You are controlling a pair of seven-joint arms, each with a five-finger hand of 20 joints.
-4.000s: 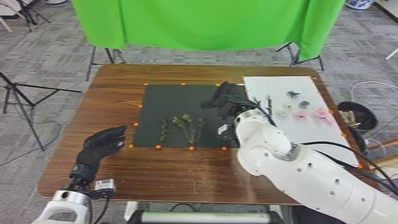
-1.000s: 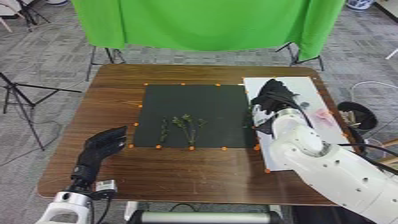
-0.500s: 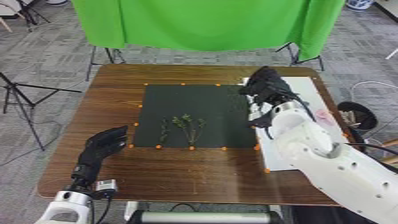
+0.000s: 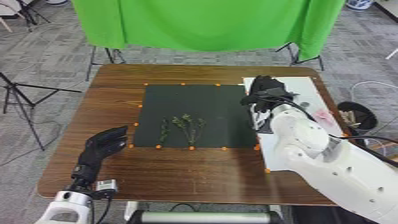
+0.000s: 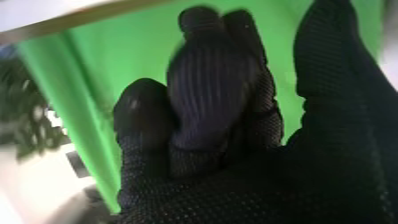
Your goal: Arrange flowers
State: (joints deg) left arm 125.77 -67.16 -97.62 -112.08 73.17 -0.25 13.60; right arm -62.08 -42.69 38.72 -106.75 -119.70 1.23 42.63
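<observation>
The right hand [image 4: 269,89] has gone from over the black mat [image 4: 173,100] toward the white sheet [image 4: 282,161]; it went far out, then came back a bit toward the robot.

Brown wooden table [image 4: 222,182], rect. w/ rounded corners. Dark sheet [image 4: 169,100] flat near ctr.; white sheet [image 4: 282,162] flat on R side, long edge along dark one's short edge, can't tell if overlapping. White one runs closer to robot. Sm. orange dots [image 4: 191,148] around dark sheet's edges & a few at white's.
</observation>
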